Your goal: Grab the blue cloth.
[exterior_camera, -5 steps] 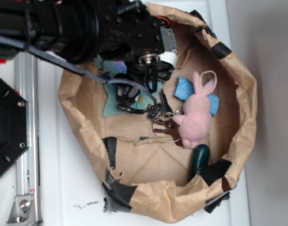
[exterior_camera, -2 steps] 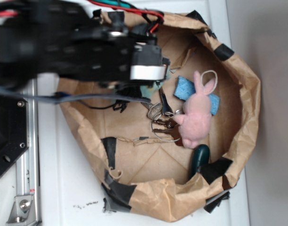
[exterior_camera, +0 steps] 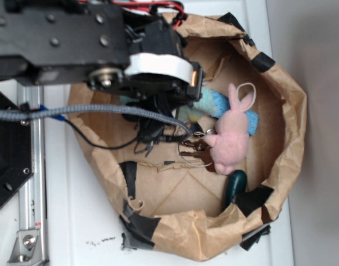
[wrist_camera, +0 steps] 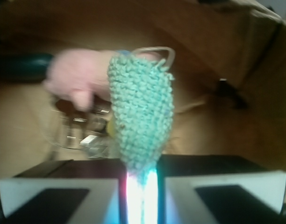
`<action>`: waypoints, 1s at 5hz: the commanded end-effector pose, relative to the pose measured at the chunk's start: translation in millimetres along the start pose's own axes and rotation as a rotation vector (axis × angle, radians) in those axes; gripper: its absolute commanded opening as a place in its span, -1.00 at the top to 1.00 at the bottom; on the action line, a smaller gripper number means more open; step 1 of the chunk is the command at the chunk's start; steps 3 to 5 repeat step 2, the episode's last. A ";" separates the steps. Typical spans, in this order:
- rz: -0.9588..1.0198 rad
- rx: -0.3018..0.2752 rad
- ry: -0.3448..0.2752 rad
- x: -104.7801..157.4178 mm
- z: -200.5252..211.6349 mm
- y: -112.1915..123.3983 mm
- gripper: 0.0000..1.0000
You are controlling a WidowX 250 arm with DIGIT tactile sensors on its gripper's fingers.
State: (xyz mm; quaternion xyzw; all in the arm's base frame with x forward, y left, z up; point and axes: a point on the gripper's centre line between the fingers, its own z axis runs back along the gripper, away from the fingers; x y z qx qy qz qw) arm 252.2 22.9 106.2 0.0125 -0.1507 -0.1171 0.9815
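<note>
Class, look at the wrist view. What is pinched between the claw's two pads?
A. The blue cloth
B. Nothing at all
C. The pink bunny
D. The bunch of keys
A. In the wrist view the blue cloth hangs bunched from the narrow gap of the claw, while the pink bunny lies behind it, untouched.

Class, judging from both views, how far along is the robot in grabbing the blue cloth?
Done: the gripper has shut on the pale teal-blue terry cloth, which hangs bunched from it. In hand: the cloth hangs beside the pink felt bunny. Left: nothing beyond keeping hold.
</note>
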 end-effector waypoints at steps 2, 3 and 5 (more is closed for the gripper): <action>0.009 -0.085 -0.047 10.2 8.7 -16.8 1.00; 0.009 -0.085 -0.047 10.2 8.7 -16.8 1.00; 0.009 -0.085 -0.047 10.2 8.7 -16.8 1.00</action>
